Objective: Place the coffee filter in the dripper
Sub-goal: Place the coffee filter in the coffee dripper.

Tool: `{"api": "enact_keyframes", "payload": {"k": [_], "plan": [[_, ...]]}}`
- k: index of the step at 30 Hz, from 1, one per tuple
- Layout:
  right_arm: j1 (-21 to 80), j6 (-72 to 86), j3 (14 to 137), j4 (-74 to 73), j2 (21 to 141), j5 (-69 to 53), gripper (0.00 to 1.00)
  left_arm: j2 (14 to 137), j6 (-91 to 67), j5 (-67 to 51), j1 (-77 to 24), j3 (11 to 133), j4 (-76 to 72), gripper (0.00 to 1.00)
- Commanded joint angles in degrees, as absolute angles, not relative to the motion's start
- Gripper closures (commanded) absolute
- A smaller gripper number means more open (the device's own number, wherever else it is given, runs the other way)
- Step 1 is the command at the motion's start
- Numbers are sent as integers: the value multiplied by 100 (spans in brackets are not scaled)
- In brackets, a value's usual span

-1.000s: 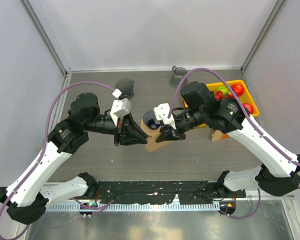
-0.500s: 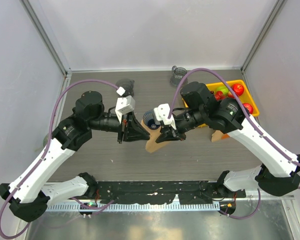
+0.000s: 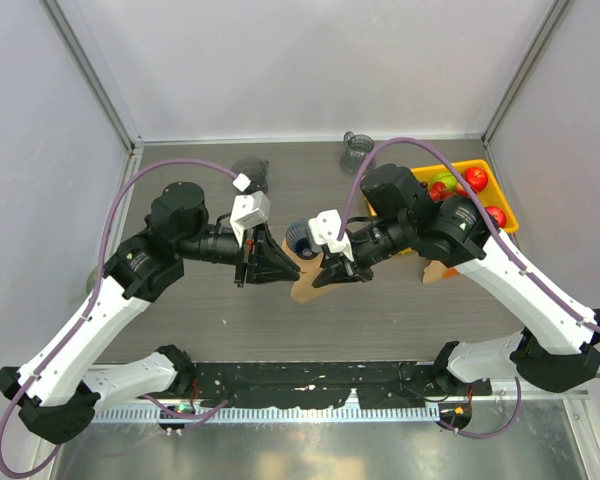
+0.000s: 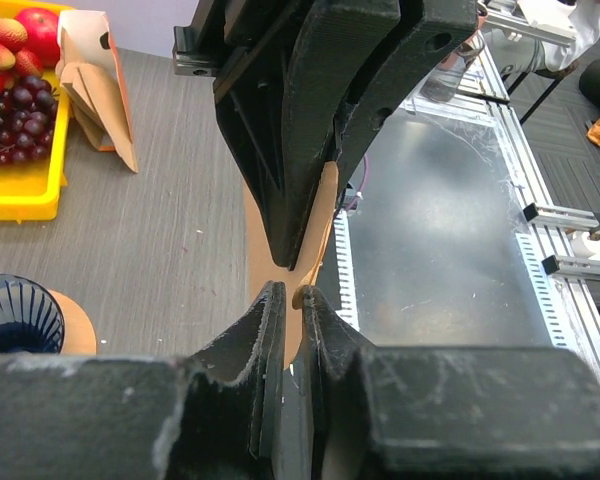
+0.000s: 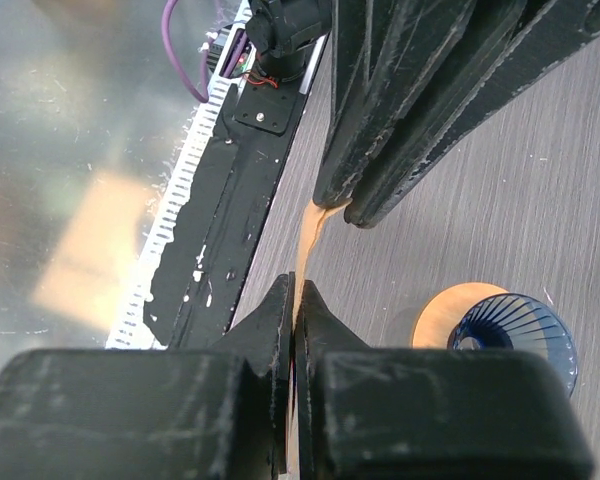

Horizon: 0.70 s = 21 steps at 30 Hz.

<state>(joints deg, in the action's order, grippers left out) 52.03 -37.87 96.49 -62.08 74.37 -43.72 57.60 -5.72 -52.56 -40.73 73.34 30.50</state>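
Observation:
The brown paper coffee filter hangs above the table between my two grippers. My left gripper is shut on its left edge and my right gripper on its right edge. In the left wrist view the filter runs from my left gripper up into the right one's jaws. In the right wrist view the filter is pinched edge-on in my right gripper. The dark blue ribbed dripper stands on a wooden base just behind the filter; it also shows in the wrist views.
A yellow tray of fruit sits at the right back, with a stand of spare brown filters in front of it. A clear glass and a dark object stand at the back. The arms' base rail lies along the near edge.
My left arm has shifted only slightly, and its gripper has closed on the filter's left edge. My right arm and the filter have hardly moved.

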Motion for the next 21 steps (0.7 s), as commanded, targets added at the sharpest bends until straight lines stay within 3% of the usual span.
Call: {"api": "enact_keyframes", "payload": {"k": [1, 21], "plan": [[5247, -4043, 9843, -6266, 7409, -4544, 95, 5730, -624, -5405, -4043, 7409, 2865, 86], [5247, -3621, 9958, -6100, 7550, -4369, 95, 5827, -536, -5317, -4043, 7453, 2927, 87]]}}
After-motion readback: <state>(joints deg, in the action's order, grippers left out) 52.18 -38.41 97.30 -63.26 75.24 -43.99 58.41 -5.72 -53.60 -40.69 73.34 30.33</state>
